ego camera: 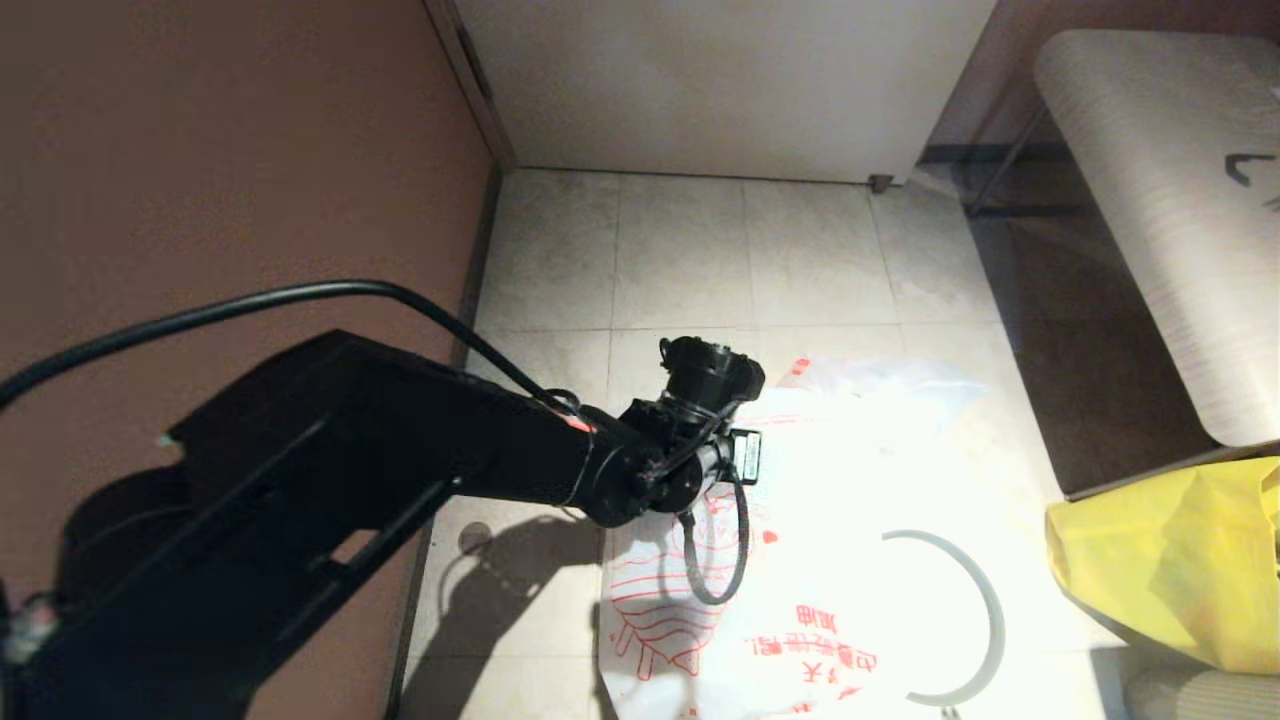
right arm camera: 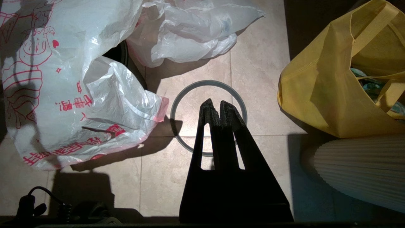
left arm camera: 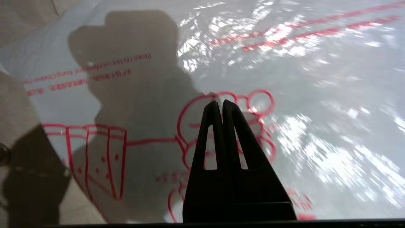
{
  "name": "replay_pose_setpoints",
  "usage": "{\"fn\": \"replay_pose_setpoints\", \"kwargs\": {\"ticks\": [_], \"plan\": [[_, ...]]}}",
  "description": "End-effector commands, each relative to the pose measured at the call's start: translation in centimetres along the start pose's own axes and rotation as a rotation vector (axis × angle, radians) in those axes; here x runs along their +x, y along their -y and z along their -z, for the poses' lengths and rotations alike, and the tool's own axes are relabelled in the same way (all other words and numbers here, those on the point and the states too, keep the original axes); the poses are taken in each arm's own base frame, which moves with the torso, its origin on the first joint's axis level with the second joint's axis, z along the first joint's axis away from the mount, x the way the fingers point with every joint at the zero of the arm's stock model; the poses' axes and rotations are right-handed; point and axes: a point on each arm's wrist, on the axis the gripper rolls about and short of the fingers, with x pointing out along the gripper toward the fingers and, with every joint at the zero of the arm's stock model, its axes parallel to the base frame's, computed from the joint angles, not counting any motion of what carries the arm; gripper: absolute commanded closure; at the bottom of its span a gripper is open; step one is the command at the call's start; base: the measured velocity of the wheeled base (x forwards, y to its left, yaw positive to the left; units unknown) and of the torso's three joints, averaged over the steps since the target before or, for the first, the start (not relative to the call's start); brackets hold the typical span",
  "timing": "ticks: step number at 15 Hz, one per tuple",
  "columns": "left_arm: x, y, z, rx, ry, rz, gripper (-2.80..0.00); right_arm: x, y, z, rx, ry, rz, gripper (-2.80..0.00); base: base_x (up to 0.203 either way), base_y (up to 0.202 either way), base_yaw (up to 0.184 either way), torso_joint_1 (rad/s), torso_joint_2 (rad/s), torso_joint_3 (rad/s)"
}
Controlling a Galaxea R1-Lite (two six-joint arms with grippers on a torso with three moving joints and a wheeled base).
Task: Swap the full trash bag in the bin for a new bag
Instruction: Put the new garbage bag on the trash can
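Left gripper (left arm camera: 220, 103): fingers pressed together above the new bag (ego camera: 800, 560), film pinch unconfirmed | new bag: draped over the bin (right arm camera: 121, 53) on the tiled floor (ego camera: 690, 260) | right gripper (right arm camera: 216, 104): closed, empty, above grey hoop (right arm camera: 182, 95) | advice: verify film caught, lift slowly.

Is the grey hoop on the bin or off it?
Off. The grey hoop lies flat on the floor tiles, bare tile showing inside it, beside the printed bag.
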Motion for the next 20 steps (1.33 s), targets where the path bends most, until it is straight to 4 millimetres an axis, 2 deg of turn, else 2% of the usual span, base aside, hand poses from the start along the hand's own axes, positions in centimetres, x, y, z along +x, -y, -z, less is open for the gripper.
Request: {"fn": "replay_pose_setpoints", "kwargs": {"ticks": [1,2,5,9,12,15,17,20], "plan": [[4.8,0.6,4.2,0.049,-0.081,-0.051,0.0,0.0,0.0,0.0,0.0,-0.001,0.0,0.0,0.0,0.0,0.0,0.0,0.0,0.0],[5.4,0.8,5.3,0.068,-0.098,-0.07,0.0,0.0,0.0,0.0,0.0,-0.001,0.0,0.0,0.0,0.0,0.0,0.0,0.0,0.0],[4.9,2.5,9.0,0.14,-0.173,-0.068,0.0,0.0,0.0,0.0,0.0,-0.001,0.0,0.0,0.0,0.0,0.0,0.0,0.0,0.0],[6.4,3.4,12.5,0.186,-0.228,-0.078,0.0,0.0,0.0,0.0,0.0,-0.001,0.0,0.0,0.0,0.0,0.0,0.0,0.0,0.0],[8.1,3.9,13.9,0.214,-0.235,-0.081,0.0,0.0,0.0,0.0,0.0,-0.001,0.0,0.0,0.0,0.0,0.0,0.0,0.0,0.0],[10.2,4.4,13.4,0.218,-0.183,-0.107,0.0,0.0,0.0,0.0,0.0,-0.001,0.0,0.0,0.0,0.0,0.0,0.0,0.0,0.0],[11.7,4.4,13.3,0.225,-0.172,-0.139,0.0,0.0,0.0,0.0,0.0,-0.001,0.0,0.0,0.0,0.0,0.0,0.0,0.0,0.0],[13.3,3.4,14.2,0.25,-0.23,-0.189,0.0,0.0,0.0,0.0,0.0,-0.001,0.0,0.0,0.0,0.0,0.0,0.0,0.0,0.0]]}}
